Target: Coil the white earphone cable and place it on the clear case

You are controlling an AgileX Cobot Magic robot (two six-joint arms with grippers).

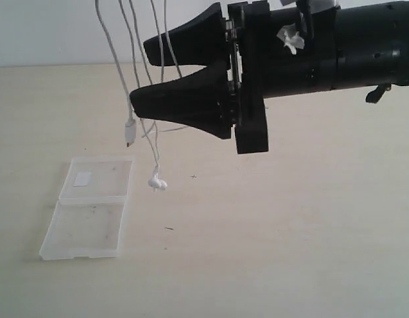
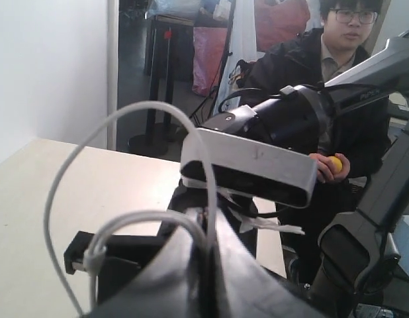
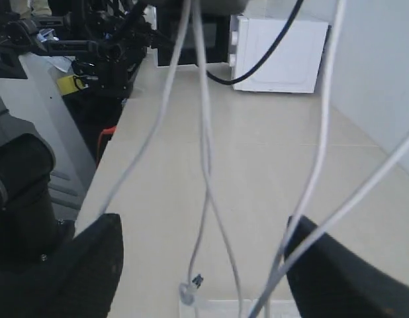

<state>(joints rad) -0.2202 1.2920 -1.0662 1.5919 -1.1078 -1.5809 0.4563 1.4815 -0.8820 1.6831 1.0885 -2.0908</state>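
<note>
my left jaws: clamped on the white earphone cable point(image 1: 157, 181) | my right jaws: wide, strands dangling between | clear case point(image 1: 92, 205): lying open on bench point(image 1: 290, 252)

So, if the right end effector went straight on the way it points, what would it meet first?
Most likely the white earphone cable: its strands hang just ahead of and between the fingers of the open right end effector. How near they are is unclear.

Bright, even light — soft shadows; right gripper point(image 3: 203, 265) blurred up close.
</note>
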